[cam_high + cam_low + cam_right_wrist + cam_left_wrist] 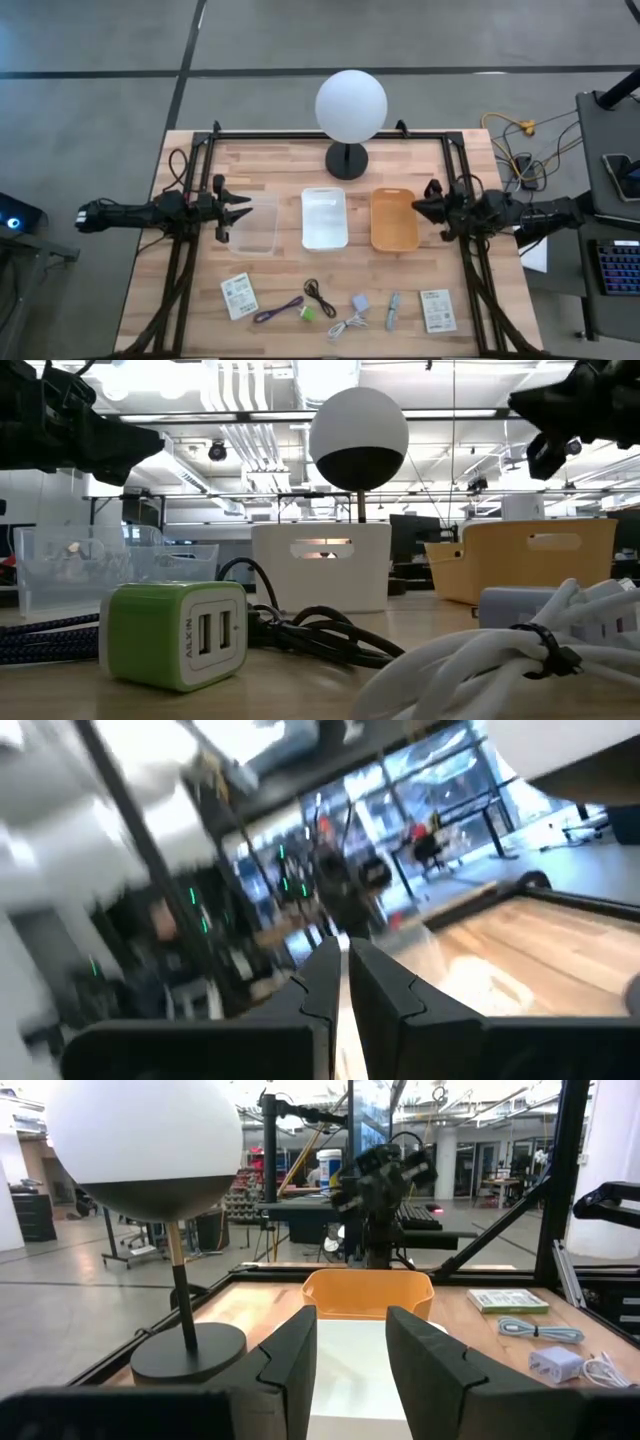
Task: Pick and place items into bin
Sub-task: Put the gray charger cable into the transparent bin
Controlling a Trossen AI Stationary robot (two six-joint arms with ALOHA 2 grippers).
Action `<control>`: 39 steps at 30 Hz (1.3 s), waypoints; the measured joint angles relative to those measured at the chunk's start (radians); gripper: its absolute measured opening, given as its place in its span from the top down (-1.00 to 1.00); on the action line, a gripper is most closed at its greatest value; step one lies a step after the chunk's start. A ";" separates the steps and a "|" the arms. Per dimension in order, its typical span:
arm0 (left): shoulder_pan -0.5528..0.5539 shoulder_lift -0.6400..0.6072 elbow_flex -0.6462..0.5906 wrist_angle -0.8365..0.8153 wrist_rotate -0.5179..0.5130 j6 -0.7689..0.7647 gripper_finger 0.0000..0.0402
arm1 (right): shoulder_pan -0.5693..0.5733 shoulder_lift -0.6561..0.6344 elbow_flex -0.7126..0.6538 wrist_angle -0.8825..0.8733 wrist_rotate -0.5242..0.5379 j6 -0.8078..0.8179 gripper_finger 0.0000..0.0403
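While both arms hang level above the wooden counter (280,170), you will find the left end effector (243,209) at the left edge of the clear bin (255,224), its fingers (290,1365) spread apart and holding nothing. The right end effector (422,207) sits just beside the right edge of the orange bin (394,219), with its fingers (322,982) nearly closed and a thin gap between them, also holding nothing. Between those two bins stands the white bin (325,218), and behind it the globe lamp (351,107) on its black base. You will see every item lying in a row along the near edge of the counter, well apart from the bins. From left to right these are a flat white printed packet (239,296), a purple cable (277,311), a green dual-port USB charger (310,314) with a black cable (319,295) just behind it, a coiled white cable (347,325), a grey-blue adapter (360,303), a bundled grey-blue cable (392,311) and a second white packet (437,310). None of the items is inside a bin.
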 joint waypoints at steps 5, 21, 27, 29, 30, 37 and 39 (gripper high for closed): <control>0.000 0.000 0.000 0.000 0.000 0.000 0.47 | 0.000 0.079 0.000 0.287 -0.070 -0.004 0.91; 0.002 -0.002 0.000 0.628 -0.128 -0.445 0.47 | 0.033 0.813 0.295 0.355 -0.257 0.475 0.91; 0.002 -0.010 0.000 0.932 -0.014 -0.447 0.47 | 0.064 0.956 0.500 0.357 -0.337 0.425 0.91; 0.001 -0.015 0.002 0.963 0.018 -0.476 0.47 | 0.078 0.997 0.559 0.354 -0.326 0.407 0.91; 0.001 -0.016 0.003 0.966 0.018 -0.486 0.47 | 0.089 1.018 0.588 0.354 -0.323 0.392 0.91; 0.001 -0.017 0.038 0.976 -0.016 -0.487 0.47 | 0.131 1.146 0.663 0.311 -0.304 0.417 0.91; 0.002 -0.012 0.051 0.964 -0.016 -0.550 0.47 | 0.135 1.187 0.671 0.310 -0.281 0.478 0.91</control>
